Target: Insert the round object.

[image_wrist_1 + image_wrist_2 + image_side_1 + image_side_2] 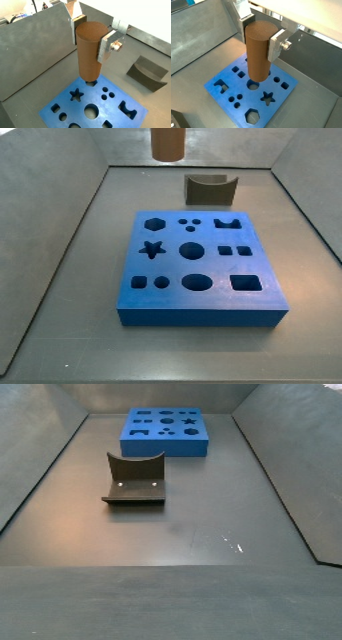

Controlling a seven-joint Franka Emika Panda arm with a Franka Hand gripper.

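My gripper (90, 40) is shut on the round object (89, 50), a tall brown wood-like peg held upright between the silver fingers (107, 46). Both wrist views show this grip; the gripper (260, 42) and peg (258, 50) hang above the blue block (244, 95). The block (198, 263) lies flat on the floor and has several shaped holes, among them a large round hole (193, 251). In a side view only the peg's lower end (168, 143) shows, high above the block's far side; the gripper is out of that view.
The dark fixture (135, 479), a bracket with a curved-cut top, stands on the floor apart from the block (167, 432); it also shows behind the block (210, 190) and beside it (148, 72). Grey walls enclose the floor.
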